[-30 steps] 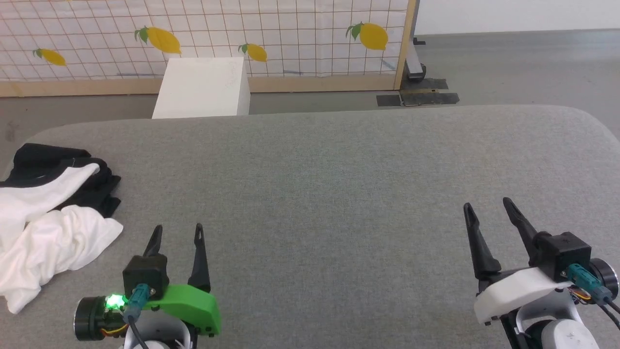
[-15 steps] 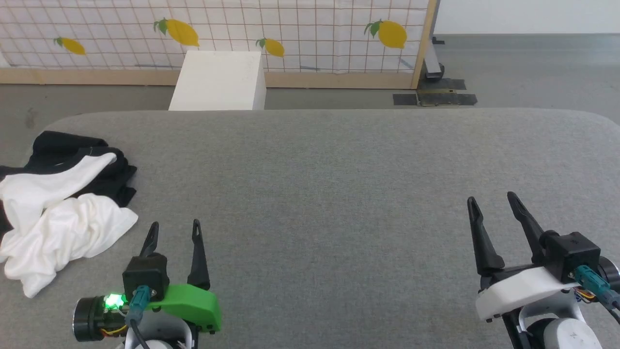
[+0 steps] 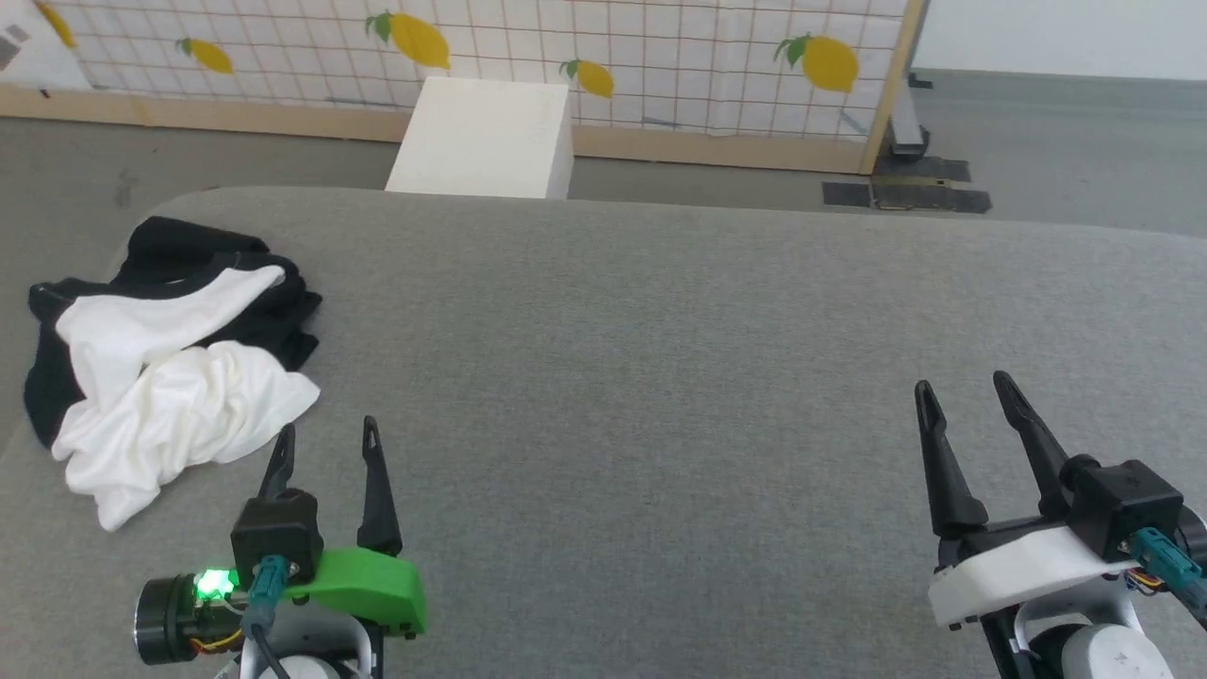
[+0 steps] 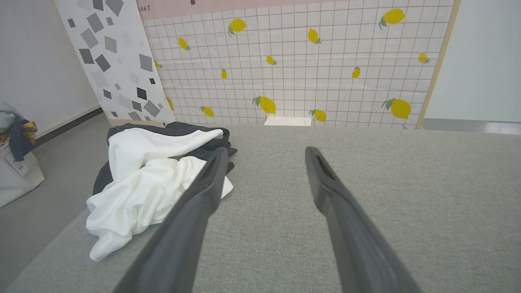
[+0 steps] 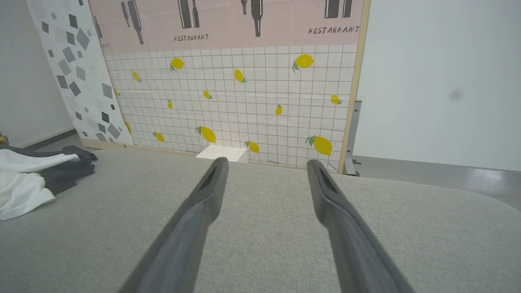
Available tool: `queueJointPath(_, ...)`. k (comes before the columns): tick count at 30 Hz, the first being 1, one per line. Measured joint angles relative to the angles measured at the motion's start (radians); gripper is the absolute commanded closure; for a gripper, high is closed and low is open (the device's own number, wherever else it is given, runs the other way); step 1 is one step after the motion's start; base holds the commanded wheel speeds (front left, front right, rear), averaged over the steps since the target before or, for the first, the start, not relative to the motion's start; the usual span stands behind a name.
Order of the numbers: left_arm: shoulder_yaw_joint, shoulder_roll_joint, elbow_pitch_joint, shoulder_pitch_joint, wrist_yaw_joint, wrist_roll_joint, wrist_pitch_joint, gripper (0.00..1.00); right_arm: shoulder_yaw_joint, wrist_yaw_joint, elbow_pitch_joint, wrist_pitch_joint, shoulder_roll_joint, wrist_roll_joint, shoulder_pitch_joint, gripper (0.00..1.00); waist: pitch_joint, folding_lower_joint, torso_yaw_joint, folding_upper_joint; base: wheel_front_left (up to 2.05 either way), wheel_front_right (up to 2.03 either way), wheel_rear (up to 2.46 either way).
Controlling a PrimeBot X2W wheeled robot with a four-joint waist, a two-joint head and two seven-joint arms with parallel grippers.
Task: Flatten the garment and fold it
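The garment (image 3: 170, 396) lies crumpled in a heap near the left edge of the grey table (image 3: 660, 377), white body cloth on top and black sleeves bunched behind. The left wrist view has the garment (image 4: 142, 183) just left of my fingers. My left gripper (image 3: 325, 431) hovers open over the table, its tips close beside the heap's near right corner, nothing between its fingers. My right gripper (image 3: 962, 387) stands open and empty far to the right. From the right wrist, the garment (image 5: 28, 175) lies at the far left.
A white box (image 3: 481, 141) stands on the floor past the table's far edge, before a lemon-print panel (image 3: 566, 47). A dark floor plate (image 3: 905, 193) lies at the back right. A bag with clothes (image 4: 14, 162) sits on the floor left of the table.
The head camera has turned left, so the whole picture has shifted right and the garment sits more fully in view. Both grippers stay open and have swung a little with the body.
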Motion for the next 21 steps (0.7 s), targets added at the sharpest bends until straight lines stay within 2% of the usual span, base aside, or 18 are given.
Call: queueJointPath(21,0.018,-0.001,0.004,-0.016,0.047,-0.007,-0.042,0.0,0.003,0.0,-0.021,-0.042,0.0,0.022,0.0,0.0,0.028,0.0,0.156,0.0,0.0,0.0,0.0)
